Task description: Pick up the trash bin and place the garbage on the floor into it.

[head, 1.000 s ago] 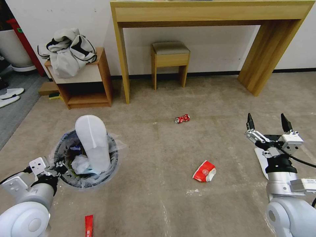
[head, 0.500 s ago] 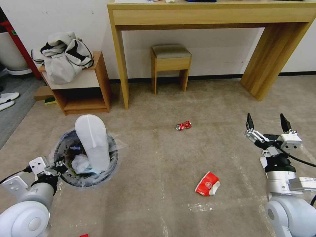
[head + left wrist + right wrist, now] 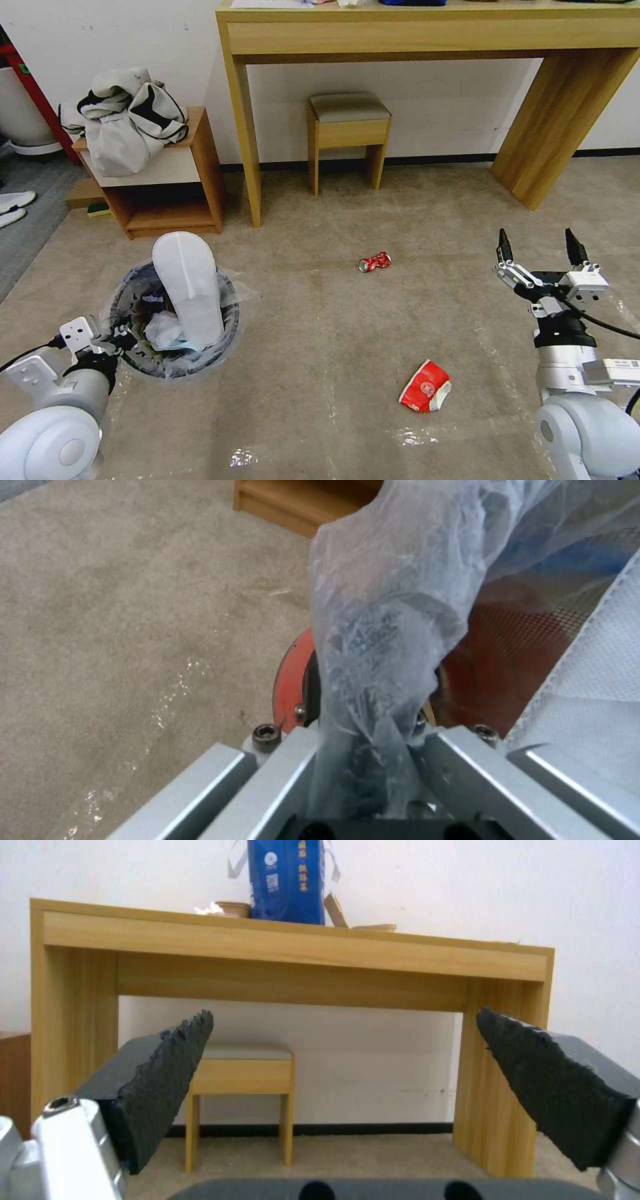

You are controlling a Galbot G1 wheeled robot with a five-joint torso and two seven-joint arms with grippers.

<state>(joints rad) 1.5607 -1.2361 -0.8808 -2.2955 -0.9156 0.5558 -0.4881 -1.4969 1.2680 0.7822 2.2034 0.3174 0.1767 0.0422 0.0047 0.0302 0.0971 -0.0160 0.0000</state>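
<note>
L gripper sits at approx 8 o'clock in the head view, clenched on the rim of the trash bin. In the L wrist view its fingers pinch the crinkled clear bag liner w/ the red rim just behind. The bin stands at the gripper, on the floor. Inside: a long white insole standing up, leaning past the rim, plus white-blue crumpled scraps at its base.

R gripper is at approx 3 o'clock, released, black fingertips wide apart, pointing away from the robot, holding nothing. R wrist view looks btwn them toward a wooden worktop w/ a blue bag on top and a small stool beneath.

Garbage on the carpet: crushed red can near centre, approx 9 o'clock from the R gripper, well apart from it. Red-white paper cup at approx 5 o'clock of the view, on its side, near a worn tape mark.

At 10 o'clock, a low wooden shelf unit w/ a grey-white jacket heaped on it.
</note>
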